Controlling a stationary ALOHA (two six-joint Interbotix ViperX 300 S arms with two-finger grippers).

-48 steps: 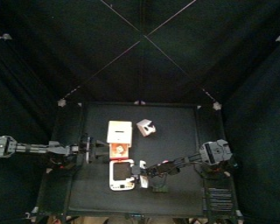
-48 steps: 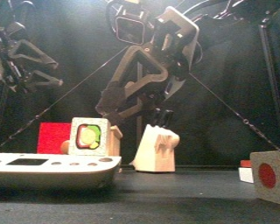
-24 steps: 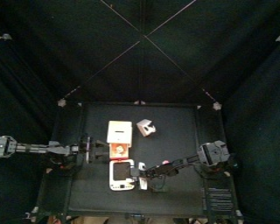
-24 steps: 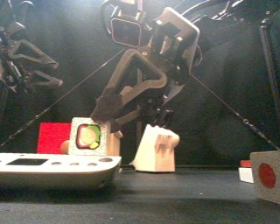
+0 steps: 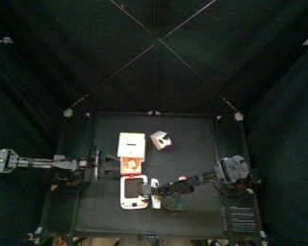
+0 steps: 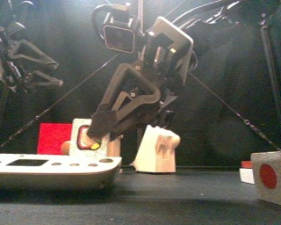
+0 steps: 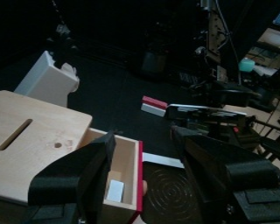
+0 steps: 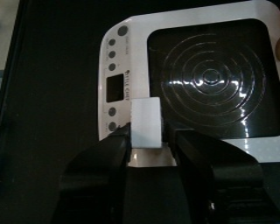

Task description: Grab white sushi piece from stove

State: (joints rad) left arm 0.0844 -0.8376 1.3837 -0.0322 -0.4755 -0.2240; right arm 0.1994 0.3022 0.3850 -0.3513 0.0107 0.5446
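Observation:
The stove (image 8: pixel 116 61) is a flat white slab with a grey ringed burner and a strip of buttons; it lies at the table's front (image 5: pixel 128 195). The white sushi piece (image 8: pixel 146 118) stands on its front part beside the burner. My right gripper (image 8: pixel 150 138) is low over the stove, open, with one jaw close on each side of the piece. In the top view the right gripper (image 5: pixel 146 192) reaches the stove from the right. My left gripper (image 7: pixel 154 175) rests open at the table's left (image 5: pixel 88 170), holding nothing.
A white-and-orange box (image 5: pixel 132 144) and a pale wooden block (image 5: pixel 161 140) stand behind the stove. A red block (image 6: pixel 49 138), the pale wooden block (image 6: pixel 154 149) and a grey cube with a red dot (image 6: pixel 270 176) show at table height. A wooden box (image 7: pixel 38 131) lies before the left gripper.
The right arm has dropped and slid left over the stove, now hiding the box behind it in the front view. Its jaws have narrowed. The left arm has not moved.

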